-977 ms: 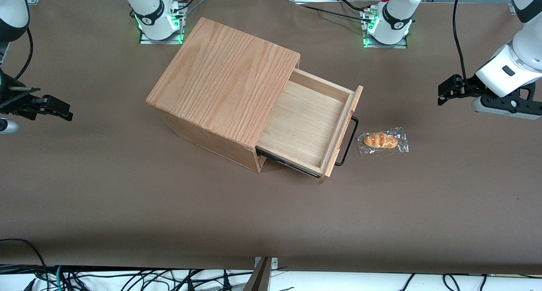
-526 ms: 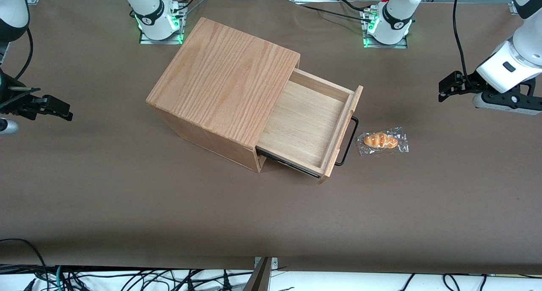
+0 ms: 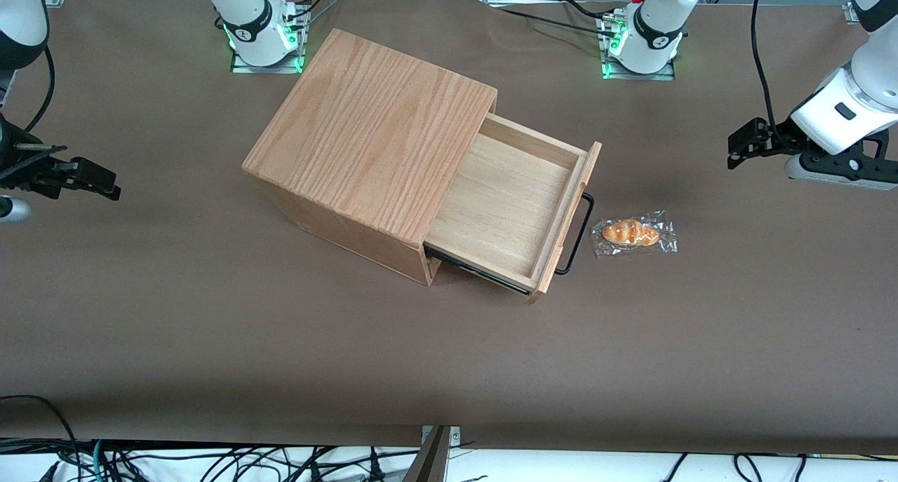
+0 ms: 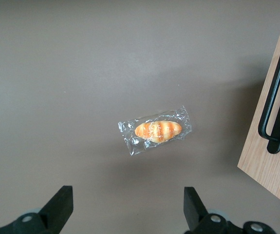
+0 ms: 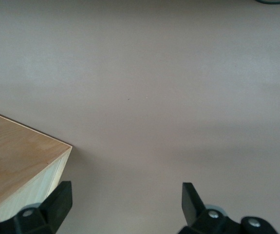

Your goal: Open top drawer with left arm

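Big brown-covered table (image 3: 210, 342) with a large oak-grain wooden box (image 3: 372, 128) sitting skewed on it, and I'll use that box as my reference. The shallow light-wood top drawer (image 3: 508, 208) is pulled well out of the box, sticking out toward the working arm's end of the table and angled a bit toward the front camera. Its inside is bare wood. The front panel's long edge runs crosswise to the pull direction, and the long thin black wire handle (image 3: 577, 233) runs along it.

The white jointed left arm (image 3: 852, 103) hangs above the table, well apart from the box, out past the drawer front. Its black two-finger gripper (image 4: 127, 210) has the fingers spread wide, holding nothing.

A small orange bread roll in clear plastic wrap (image 3: 633, 233) lies just in front of the drawer handle, not touching it.
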Robot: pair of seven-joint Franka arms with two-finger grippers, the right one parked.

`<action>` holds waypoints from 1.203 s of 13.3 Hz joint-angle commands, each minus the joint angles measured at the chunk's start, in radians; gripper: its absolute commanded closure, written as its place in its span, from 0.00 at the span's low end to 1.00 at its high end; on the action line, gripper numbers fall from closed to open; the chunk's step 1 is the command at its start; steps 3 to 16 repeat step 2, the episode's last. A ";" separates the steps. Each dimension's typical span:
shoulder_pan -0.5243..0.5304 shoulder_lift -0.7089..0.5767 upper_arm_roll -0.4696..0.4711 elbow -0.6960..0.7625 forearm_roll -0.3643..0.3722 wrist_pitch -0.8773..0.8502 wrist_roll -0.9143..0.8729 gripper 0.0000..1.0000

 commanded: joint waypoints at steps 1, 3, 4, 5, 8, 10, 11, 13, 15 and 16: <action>0.008 -0.021 -0.010 -0.021 0.003 0.000 -0.010 0.00; 0.008 -0.015 -0.010 -0.012 0.003 -0.013 -0.010 0.00; 0.008 -0.015 -0.010 -0.012 0.003 -0.013 -0.010 0.00; 0.008 -0.015 -0.010 -0.012 0.003 -0.013 -0.010 0.00; 0.008 -0.015 -0.010 -0.012 0.003 -0.013 -0.010 0.00; 0.008 -0.015 -0.010 -0.012 0.003 -0.013 -0.010 0.00; 0.008 -0.015 -0.010 -0.012 0.003 -0.013 -0.010 0.00; 0.008 -0.015 -0.010 -0.012 0.003 -0.013 -0.010 0.00; 0.008 -0.015 -0.010 -0.012 0.003 -0.013 -0.010 0.00; 0.008 -0.015 -0.010 -0.012 0.003 -0.013 -0.010 0.00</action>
